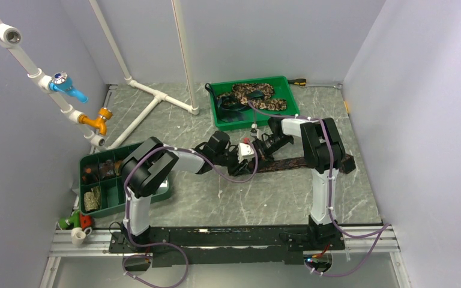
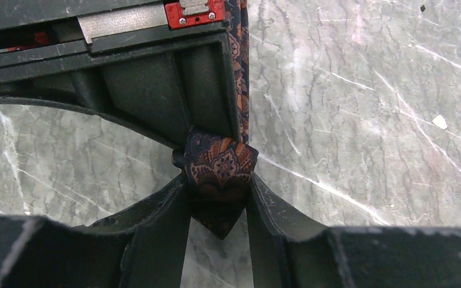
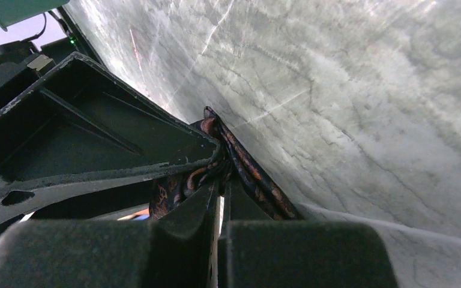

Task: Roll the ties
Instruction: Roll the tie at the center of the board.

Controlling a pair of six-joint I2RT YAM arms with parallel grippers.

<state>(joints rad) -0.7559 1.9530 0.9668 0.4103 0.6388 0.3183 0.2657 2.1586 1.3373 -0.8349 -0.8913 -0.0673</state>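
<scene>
A dark brown patterned tie (image 1: 303,162) lies stretched across the table's middle, running right from both grippers. In the left wrist view its folded, pointed end (image 2: 219,162) sits between my left gripper's (image 2: 219,187) fingers, which are still part open around it. My right gripper (image 3: 221,180) is shut, with the tie's (image 3: 253,177) fabric pinched at its fingertips. Seen from above, the left gripper (image 1: 238,161) and right gripper (image 1: 254,151) meet tip to tip at the tie's left end. More ties (image 1: 253,94), mottled tan and brown, lie in the back tray.
A green tray (image 1: 288,90) stands at the back centre. A green compartment bin (image 1: 93,163) with small items sits at the left. White pipes (image 1: 156,99) cross the back left floor. Purple cables trail along both arms.
</scene>
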